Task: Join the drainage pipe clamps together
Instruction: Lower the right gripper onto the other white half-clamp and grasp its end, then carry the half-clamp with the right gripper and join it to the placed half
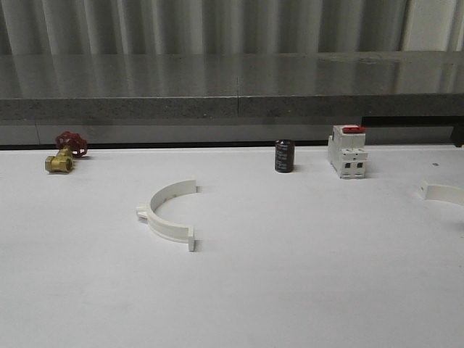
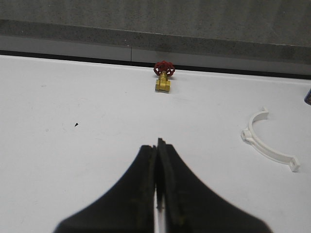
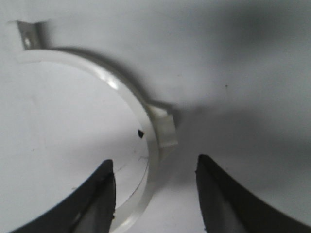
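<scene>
One white half-ring drainage pipe clamp (image 1: 171, 214) lies flat on the white table left of centre, its open side toward the right; the left wrist view shows it as a clamp (image 2: 266, 142) off to one side of my left gripper (image 2: 159, 141), which is shut with nothing between its fingers. A second clamp (image 1: 442, 192) lies at the table's far right edge, cut off by the frame. In the right wrist view that clamp (image 3: 141, 114) curves between the fingers of my right gripper (image 3: 154, 164), which is open just above it, the band nearer one fingertip (image 3: 108, 171).
A brass valve with a red handwheel (image 1: 64, 154) sits at the back left. A dark cylindrical capacitor (image 1: 284, 156) and a white breaker with a red top (image 1: 346, 151) stand at the back right. A grey ledge (image 1: 232, 87) runs behind the table.
</scene>
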You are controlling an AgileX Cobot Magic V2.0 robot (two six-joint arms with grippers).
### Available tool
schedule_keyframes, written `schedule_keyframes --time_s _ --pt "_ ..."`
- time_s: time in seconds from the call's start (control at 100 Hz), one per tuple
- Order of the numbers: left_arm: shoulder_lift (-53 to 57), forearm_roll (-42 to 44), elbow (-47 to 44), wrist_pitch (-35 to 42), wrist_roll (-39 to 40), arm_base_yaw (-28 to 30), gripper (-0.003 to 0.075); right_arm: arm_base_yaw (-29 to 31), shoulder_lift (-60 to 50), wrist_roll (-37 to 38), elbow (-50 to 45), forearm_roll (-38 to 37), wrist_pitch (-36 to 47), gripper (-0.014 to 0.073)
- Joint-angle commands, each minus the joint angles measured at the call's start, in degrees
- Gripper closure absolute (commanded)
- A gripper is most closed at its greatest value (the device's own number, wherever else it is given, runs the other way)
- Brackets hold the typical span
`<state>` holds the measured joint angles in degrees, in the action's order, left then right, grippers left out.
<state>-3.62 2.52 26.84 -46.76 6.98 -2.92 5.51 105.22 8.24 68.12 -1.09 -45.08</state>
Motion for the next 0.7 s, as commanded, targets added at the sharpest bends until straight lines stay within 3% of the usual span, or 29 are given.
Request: schedule_keyframes --time_s 0.0,0.15,0.3,0.37,0.69 --pt "-0.83 0.06 1.39 3.93 0.03 0.22 0.0741 0.86 -0.16 -0.33 2.83 -0.87 0.54 0.0197" --pt "-0.83 0.06 1.39 3.93 0.03 0.22 0.0741 1.02 1.98 -0.38 3.83 -0.87 0.66 0.0219" --pt "-0.83 0.06 1.39 3.93 0.03 0.22 0.0741 1.02 2.04 -0.38 3.89 -0.87 0.72 0.0458" --pt "-0.83 0.06 1.39 3.93 0.03 0.22 0.0741 1.02 1.99 -0.38 3.89 -0.87 0.72 0.0527" --pt "-0.83 0.06 1.39 3.93 0.03 0.22 0.0741 -0.72 -1.10 2.40 4.49 0.01 -3.57 0.0532"
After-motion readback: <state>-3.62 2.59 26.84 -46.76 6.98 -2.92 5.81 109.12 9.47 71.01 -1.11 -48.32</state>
